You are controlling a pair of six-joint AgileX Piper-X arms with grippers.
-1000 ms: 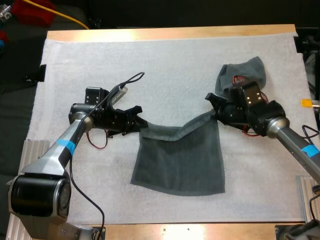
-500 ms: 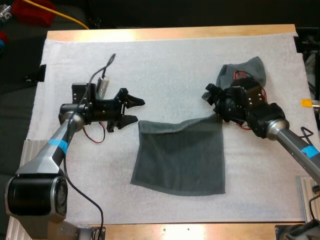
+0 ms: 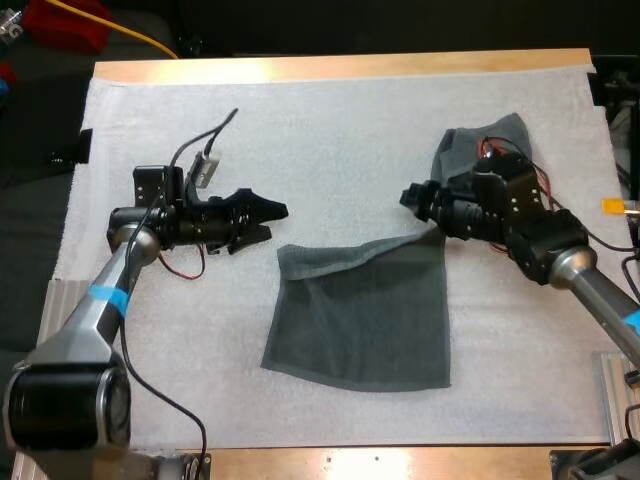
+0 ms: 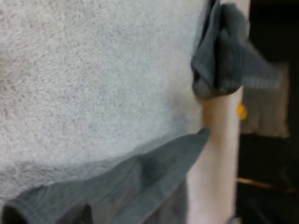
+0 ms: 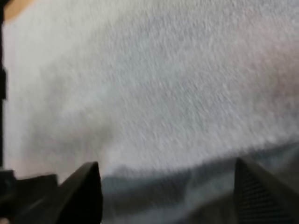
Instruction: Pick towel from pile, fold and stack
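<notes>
With left pincer (image 3: pixel 262 222) and right pincer (image 3: pixel 415 200) both spread, near the far corners of the flat towel (image 3: pixel 365 320) on the mat (image 3: pixel 350 120), pinch both corners evenly and fold toward the near edge.

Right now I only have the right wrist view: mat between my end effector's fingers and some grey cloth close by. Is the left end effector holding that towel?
Observer: No. The high view shows the left end effector open over the bare mat. It is next to the spread towel, by its far left corner, and looks clear of it.
Operator: Where's the pile?
Observer: One crumpled towel lies behind the right end effector, toward the mat's far right.
Operator: Is the spread towel flat?
Observer: Mostly. Its far edge is rumpled, and the far right corner looks lifted, pointing toward the right end effector.
</notes>
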